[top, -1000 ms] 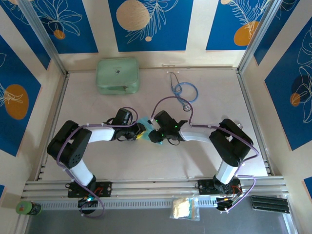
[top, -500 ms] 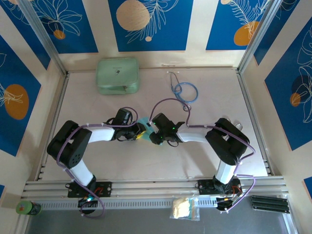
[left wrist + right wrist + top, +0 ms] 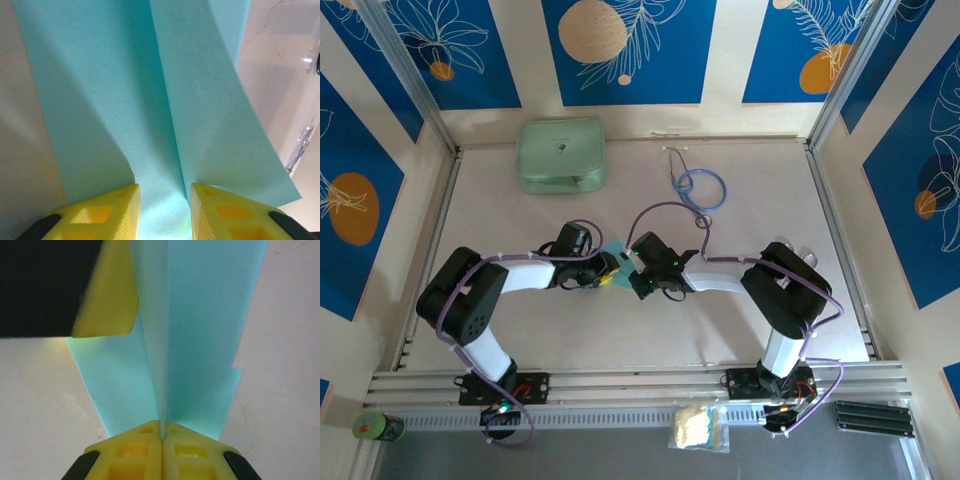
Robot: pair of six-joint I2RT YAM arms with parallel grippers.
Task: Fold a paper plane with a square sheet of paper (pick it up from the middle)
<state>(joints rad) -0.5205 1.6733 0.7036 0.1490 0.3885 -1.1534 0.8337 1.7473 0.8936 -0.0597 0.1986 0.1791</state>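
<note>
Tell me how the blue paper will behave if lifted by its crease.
Probably floppy: the square sheet of paper bows away from its raised crease. Likely very light and easy to tear or slip, since the right gripper pinches just that thin ridge.

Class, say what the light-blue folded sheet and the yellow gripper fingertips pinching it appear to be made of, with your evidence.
Light-blue folded sheet: thin matte paper, judging by its sharp crease and soft curl. Yellow fingertips: probably matte moulded or printed plastic, given the hollow ribbed cells.
</note>
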